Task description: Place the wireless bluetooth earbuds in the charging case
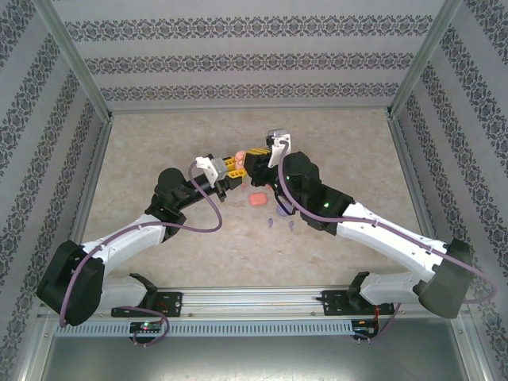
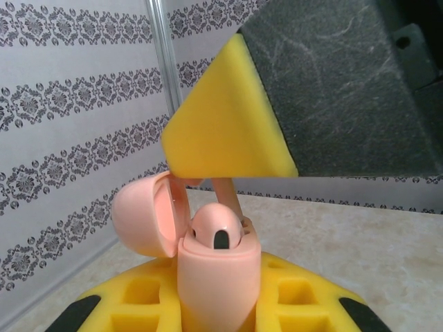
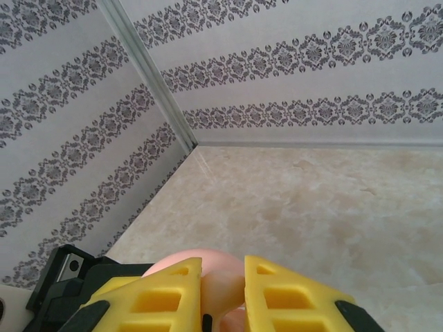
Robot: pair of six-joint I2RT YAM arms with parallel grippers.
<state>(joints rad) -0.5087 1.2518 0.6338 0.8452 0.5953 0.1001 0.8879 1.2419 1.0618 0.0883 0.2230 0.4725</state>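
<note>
Item 1: purple buds (image 1: 272,221), two, loose on the table (image 1: 159,143) at 6 o'clock from the meeting grippers. They lie near the right arm's wrist, apart from any finger.

Item 2: pink lump (image 1: 256,198), on the table just beyond them. Likely a second case; too small to confirm.

Item 3: left gripper (image 1: 232,163), clenched on the case (image 2: 220,277). The case stands upright, with its lid (image 2: 149,214) swung open toward 9 o'clock in the left wrist view. A seated bud (image 2: 216,225), pink, sits in one socket.

Item 4: right gripper (image 3: 223,277), pinched on the held bud (image 2: 225,195), also pink. Its finger (image 2: 228,124) hangs at 12 o'clock over the case mouth.

Relation: the free socket lies at 6 o'clock from the right gripper, directly below and behind the seated bud. The held bud's stem, its long axis, is near upright, with the top leaning toward 11 o'clock. Whether its tip touches the rim cannot be told. The right arm carries the bud, so a short straight descent looks due.
</note>
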